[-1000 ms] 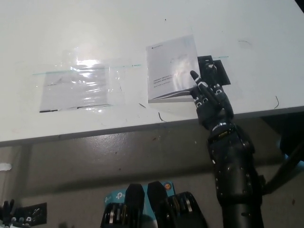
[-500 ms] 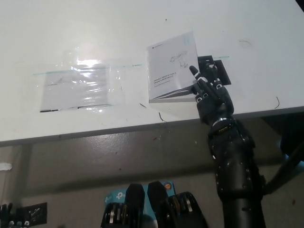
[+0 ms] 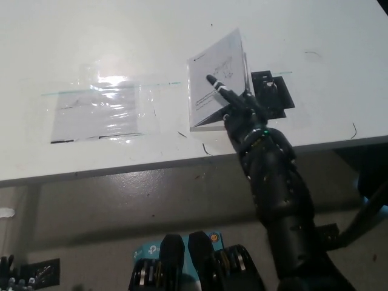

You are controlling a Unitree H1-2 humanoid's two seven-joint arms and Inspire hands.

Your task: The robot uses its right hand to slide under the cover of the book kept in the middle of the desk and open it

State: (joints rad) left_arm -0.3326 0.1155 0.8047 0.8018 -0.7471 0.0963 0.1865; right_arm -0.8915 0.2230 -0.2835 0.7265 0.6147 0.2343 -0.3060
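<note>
Over the last second our right hand [image 3: 242, 112] has swung leftward from the book's [image 3: 217, 85] right edge to lie across its lower part, and the cover [image 3: 225, 60] has tipped up with it — the right side of the cover now stands higher where it was only partly raised before. We read that as the slide-under having taken: the fingers [image 3: 219, 90] are spread and extended, not gripping anything, one of them reaching over the printed face, though we cannot see exactly which are beneath the cover. The opening is begun, not finished; the cover still has to go past upright and fall to the left.

The book sits on the white desk [image 3: 121, 36], right of its middle and near the front edge, with the hand touching it from the near right side — a black patch [image 3: 274, 92] lies just beside it. Our left hand [image 3: 13, 277] rests far off at the lower left corner, too cropped to judge.
</note>
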